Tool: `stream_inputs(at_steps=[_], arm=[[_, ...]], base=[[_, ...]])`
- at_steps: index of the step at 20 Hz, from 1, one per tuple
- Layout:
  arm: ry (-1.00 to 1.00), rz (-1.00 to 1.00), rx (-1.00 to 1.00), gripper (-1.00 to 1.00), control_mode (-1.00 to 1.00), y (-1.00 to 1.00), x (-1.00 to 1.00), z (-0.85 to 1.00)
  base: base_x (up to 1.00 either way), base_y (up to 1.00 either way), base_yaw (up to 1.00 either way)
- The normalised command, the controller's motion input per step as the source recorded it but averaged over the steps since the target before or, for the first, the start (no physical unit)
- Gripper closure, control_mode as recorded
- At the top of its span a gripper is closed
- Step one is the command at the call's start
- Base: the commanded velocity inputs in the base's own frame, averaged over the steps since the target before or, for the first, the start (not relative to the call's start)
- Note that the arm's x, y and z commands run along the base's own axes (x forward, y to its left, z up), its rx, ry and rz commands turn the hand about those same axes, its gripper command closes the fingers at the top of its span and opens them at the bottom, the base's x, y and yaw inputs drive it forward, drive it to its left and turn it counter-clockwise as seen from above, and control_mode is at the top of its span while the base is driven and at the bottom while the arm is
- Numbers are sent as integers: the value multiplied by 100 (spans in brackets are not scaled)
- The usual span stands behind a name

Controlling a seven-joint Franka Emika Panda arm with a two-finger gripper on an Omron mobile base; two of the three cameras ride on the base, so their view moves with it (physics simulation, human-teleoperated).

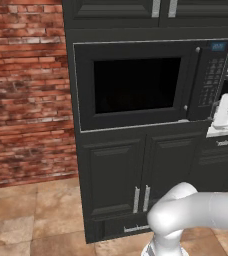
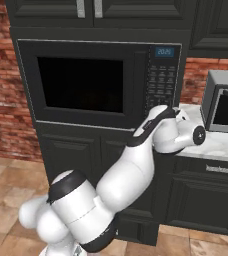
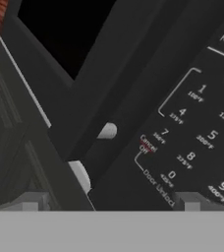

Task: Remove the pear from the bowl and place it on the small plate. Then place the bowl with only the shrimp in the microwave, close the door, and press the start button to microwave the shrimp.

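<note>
The black microwave (image 1: 136,85) (image 2: 86,85) is built into dark cabinets, and its door (image 1: 131,87) (image 2: 78,85) is shut, the window dark. My gripper (image 3: 111,203) hovers open and empty just in front of the lower keypad (image 3: 197,142) (image 2: 161,82), near the "Cancel/Off" and "Door Unlock" labels. A silver end of the door handle (image 3: 106,131) shows left of the keys. My white hand (image 1: 226,111) (image 2: 172,114) sits at the keypad's lower right corner. The blue display (image 2: 164,51) is lit. Pear, bowl and shrimp are hidden or out of view.
A silver countertop oven (image 2: 225,102) stands on the pale counter (image 2: 213,145) right of the microwave. Dark cabinet doors (image 1: 136,180) lie below it and upper cabinets (image 2: 86,10) above. A brick wall (image 1: 26,90) runs to the left, over a tiled floor (image 1: 31,215).
</note>
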Motion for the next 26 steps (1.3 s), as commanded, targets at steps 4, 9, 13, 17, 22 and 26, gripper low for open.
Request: stream_inputs(at_steps=[4, 9, 13, 17, 22, 26], arm=[[0, 0, 0, -100, -100, 0, 32, -16], [0, 0, 0, -100, -100, -8, 30, -5], [-5, 0, 0, -100, -100, -20, 23, 0], [-2, 0, 0, -100, -100, -15, 26, 0], [-2, 0, 0, -100, -100, -10, 30, -5], [-5, -3, 0, -100, -100, 0, 30, -9]], base=[[0, 0, 0], [0, 0, 0], [0, 0, 0], [0, 0, 0], [0, 0, 0], [0, 0, 0]])
